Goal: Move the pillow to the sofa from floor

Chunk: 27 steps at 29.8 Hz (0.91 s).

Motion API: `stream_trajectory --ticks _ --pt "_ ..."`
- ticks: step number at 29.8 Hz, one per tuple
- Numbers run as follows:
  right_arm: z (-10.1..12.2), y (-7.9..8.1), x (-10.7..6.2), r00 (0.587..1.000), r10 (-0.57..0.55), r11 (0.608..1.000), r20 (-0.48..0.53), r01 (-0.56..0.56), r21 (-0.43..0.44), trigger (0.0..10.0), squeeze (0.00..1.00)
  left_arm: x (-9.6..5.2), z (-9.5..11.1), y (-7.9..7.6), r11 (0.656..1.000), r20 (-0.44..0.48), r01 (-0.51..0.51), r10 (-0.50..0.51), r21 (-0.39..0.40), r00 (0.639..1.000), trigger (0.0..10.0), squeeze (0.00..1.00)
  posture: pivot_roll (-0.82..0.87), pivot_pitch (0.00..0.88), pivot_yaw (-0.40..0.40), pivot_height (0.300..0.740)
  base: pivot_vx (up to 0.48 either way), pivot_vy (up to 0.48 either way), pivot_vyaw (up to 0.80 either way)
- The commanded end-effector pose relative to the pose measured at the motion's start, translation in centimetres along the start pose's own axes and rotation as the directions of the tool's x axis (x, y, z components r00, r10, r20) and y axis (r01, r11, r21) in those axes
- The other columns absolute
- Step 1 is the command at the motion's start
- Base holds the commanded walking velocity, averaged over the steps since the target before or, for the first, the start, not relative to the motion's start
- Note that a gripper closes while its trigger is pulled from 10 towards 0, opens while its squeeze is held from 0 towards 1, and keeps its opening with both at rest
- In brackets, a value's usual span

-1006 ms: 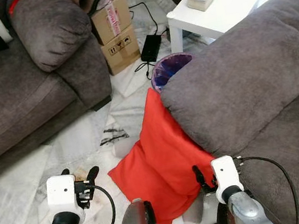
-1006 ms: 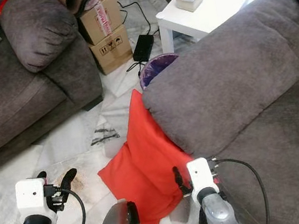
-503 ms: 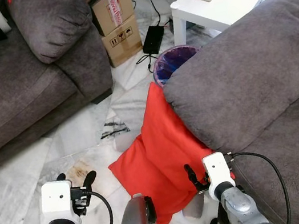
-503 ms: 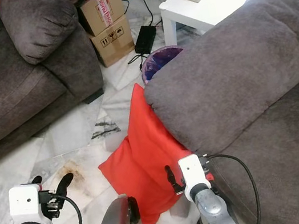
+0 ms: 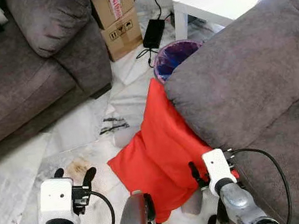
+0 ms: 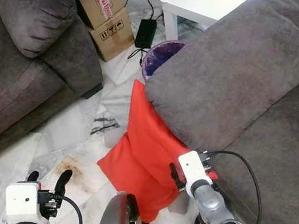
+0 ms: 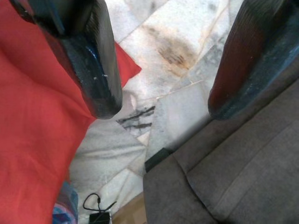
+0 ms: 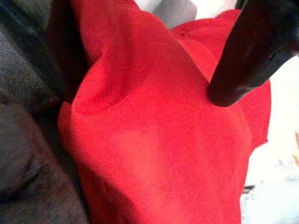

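In the left eye view the red pillow [image 5: 160, 156] lies on the marble floor [image 5: 79, 142], its upper edge leaning against the arm of the grey sofa [image 5: 258, 69] on the robot's right. The left gripper [image 5: 74, 180] hovers over bare floor beside the pillow, fingers parted and empty. The right gripper [image 5: 198, 176] sits at the pillow's near right edge, by the sofa's base.

The right eye view shows the same layout, with a purple bin [image 6: 158, 57] just behind the pillow.

In the left wrist view the fingers stand wide apart, the pillow to one side and nothing between them.

In the right wrist view one finger [image 8: 252, 46] hangs close over folded red cloth; how far this gripper is open cannot be told.

The pillow looks soft, light and floppy; pinching a bunched corner or a fold from both sides would probably hold best.

Compared with half a second ago, the camera has shifted slightly; the pillow lies where it was, and both grippers keep much the same stations.
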State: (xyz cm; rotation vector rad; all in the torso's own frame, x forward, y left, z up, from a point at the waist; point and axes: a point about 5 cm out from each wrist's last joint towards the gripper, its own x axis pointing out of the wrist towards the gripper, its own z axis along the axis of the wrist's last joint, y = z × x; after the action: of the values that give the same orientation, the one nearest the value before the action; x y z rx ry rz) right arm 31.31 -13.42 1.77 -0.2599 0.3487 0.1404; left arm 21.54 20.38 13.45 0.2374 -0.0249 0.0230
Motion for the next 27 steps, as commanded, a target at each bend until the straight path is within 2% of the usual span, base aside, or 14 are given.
stream_trajectory --ticks 1,16,27 --pt "-1.64 0.98 -0.58 0.997 0.028 1.0 -0.069 -0.027 0.008 0.0 0.0 -0.76 -0.44 0.13 1.0 -0.042 0.006 -0.005 0.021 0.999 10.0 0.0 0.38 0.489 0.131 0.624 0.0 0.0 0.0" --pt "-1.67 1.22 -0.6 0.997 0.023 1.0 -0.075 -0.021 0.023 0.0 0.0 -1.23 0.22 -0.56 0.995 -0.042 0.054 -0.051 0.085 0.998 10.0 0.0 0.39 0.499 0.13 0.624 0.0 0.0 0.0" --pt "-1.37 1.58 -0.5 0.997 0.032 0.999 -0.066 -0.029 0.034 0.0 0.0 -1.01 0.16 -0.75 0.992 -0.05 0.073 -0.068 0.105 0.996 10.0 0.0 0.39 0.493 0.131 0.624 0.0 0.0 0.0"
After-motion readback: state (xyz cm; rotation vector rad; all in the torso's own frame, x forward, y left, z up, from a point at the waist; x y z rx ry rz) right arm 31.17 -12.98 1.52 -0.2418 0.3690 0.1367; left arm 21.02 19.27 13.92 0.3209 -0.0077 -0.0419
